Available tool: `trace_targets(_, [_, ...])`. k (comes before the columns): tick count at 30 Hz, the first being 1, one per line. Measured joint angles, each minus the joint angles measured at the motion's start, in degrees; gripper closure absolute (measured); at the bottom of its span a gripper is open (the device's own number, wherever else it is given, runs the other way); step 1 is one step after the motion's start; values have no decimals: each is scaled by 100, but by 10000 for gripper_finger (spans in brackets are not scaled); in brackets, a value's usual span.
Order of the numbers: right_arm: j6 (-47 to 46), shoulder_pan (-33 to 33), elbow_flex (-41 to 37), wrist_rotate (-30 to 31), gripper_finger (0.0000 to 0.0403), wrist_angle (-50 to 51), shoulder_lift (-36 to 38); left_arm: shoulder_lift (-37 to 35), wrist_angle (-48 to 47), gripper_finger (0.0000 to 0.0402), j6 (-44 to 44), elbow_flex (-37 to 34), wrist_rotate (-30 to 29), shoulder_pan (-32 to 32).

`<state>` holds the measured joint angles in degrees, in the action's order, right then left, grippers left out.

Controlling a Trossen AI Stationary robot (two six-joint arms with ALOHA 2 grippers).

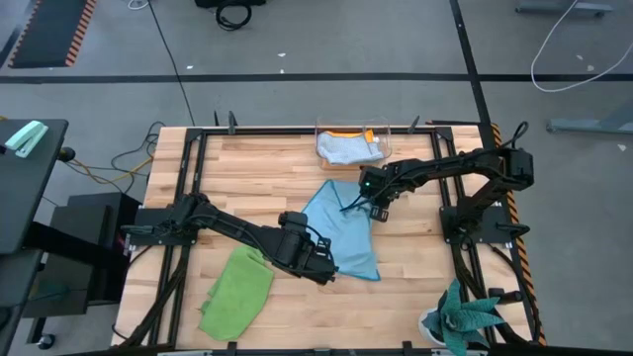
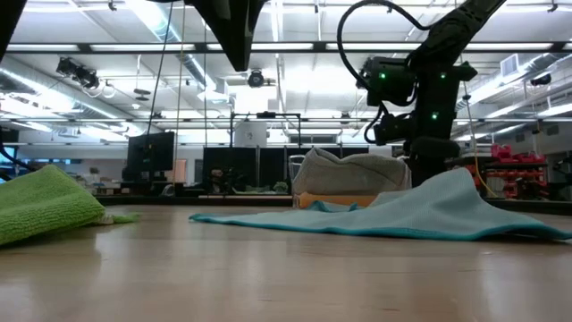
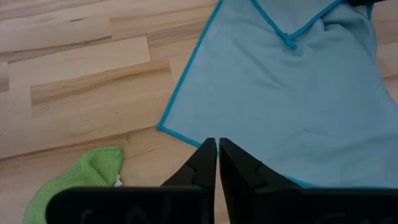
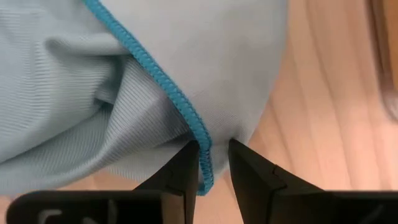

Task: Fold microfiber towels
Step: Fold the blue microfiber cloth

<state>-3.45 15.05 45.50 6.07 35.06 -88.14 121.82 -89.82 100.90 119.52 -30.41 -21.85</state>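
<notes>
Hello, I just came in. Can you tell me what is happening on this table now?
Two robot arms are working on a light blue towel lying on the wooden table. The right claw is partly open around the towel's stitched edge. The left claw, nearly shut, sits at the towel's near edge. A lime green towel lies crumpled aside, and folded towels rest in a clear box.
</notes>
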Motion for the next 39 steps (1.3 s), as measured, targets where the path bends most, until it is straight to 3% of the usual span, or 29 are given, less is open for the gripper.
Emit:
trace_targets(7, [17, 19, 0, 15, 317, -262, 0, 0, 0, 386, -2, 0, -35, 0])
trace_targets(13, [207, 22, 0, 22, 368, -459, 0, 0, 0, 393, 44, 0, -133, 0])
trace_targets(16, [266, 22, 0, 22, 395, -471, 0, 2, 2, 386, 49, 0, -264, 0])
trace_targets(22, [268, -82, 0, 6, 398, -342, 110, 2, -3, 369, 44, -1, -469, 21])
trace_targets(31, [210, -275, 11, -13, 401, 15, 1461, 7, -17, 389, -139, -2, -554, 200])
trace_targets(39, [178, -285, 486, -13, 402, 1376, 2390, 62, -4, 389, -302, 0, -590, 392])
